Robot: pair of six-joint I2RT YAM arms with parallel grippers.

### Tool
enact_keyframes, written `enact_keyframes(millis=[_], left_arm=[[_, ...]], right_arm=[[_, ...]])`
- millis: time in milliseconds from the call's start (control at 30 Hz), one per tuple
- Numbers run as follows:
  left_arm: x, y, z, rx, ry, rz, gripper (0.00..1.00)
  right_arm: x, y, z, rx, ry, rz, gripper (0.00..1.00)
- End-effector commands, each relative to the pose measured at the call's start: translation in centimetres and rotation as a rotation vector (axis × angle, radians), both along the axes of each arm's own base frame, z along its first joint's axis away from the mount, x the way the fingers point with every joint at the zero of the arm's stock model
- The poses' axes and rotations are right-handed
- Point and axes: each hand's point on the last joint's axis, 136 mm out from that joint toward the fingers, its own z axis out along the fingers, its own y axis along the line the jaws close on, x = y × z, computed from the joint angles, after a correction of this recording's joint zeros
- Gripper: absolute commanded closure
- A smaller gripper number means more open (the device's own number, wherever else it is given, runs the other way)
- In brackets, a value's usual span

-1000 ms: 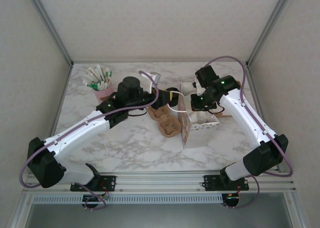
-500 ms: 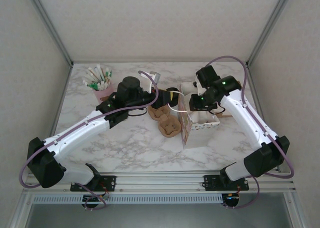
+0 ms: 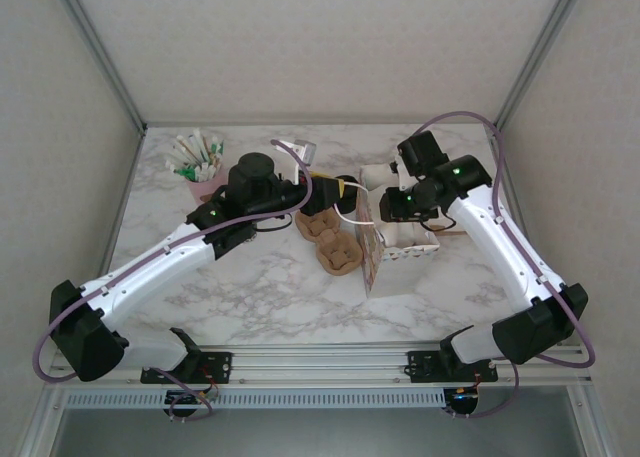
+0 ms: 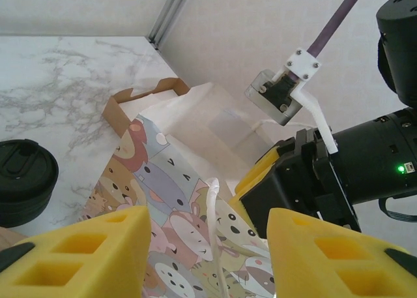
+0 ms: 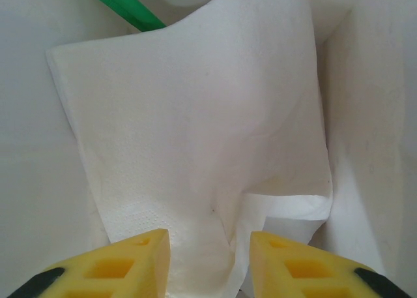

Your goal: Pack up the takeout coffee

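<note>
The takeout coffee is hidden. A paper bag [image 3: 372,252] printed with cartoon animals [image 4: 169,174] stands open at mid-table. My left gripper [image 4: 208,246] is open beside the bag's rim, and the white string handle [image 4: 218,213] hangs loose between its yellow fingers [image 4: 85,252]. In the top view the left gripper [image 3: 325,189] sits just left of the bag. My right gripper [image 3: 392,215] reaches down into the bag. It is open [image 5: 208,252] just above a white napkin [image 5: 195,115] lying on the bag's floor, with nothing between its pads.
A short black cylinder [image 4: 23,180] stands left of the bag. A brown pulp cup carrier [image 3: 335,245] lies in front of it. A pink cup of sachets [image 3: 203,172] is at the back left. A green stick [image 5: 124,4] lies in the bag. A brown cardboard box [image 4: 140,96] sits right of the bag.
The left arm has risen slightly. The right wrist has lifted and shifted a little right over the bag.
</note>
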Motion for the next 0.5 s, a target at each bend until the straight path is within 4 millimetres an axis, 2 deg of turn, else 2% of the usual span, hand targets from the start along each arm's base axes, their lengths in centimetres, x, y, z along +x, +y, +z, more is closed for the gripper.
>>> enact_keyframes(millis=[0,100,367,467], left_arm=[[-0.4,0.2,1.6,-0.038,-0.035,0.007,0.49],[-0.5,0.3,1.7,-0.040,-0.036,0.008,0.49],[-0.7,0.5,2.1,-0.051,-0.045,0.010,0.46],[-0.6,0.5,1.9,-0.050,-0.045,0.016,0.45]], right_arm=[[0.0,0.1,-0.9,-0.010,0.009,-0.006,0.63],[0.0,0.2,-0.9,-0.006,0.010,-0.006,0.63],[-0.1,0.1,0.9,0.019,-0.035,-0.013,0.60],[0.0,0.1,0.3,0.012,-0.029,-0.015,0.57]])
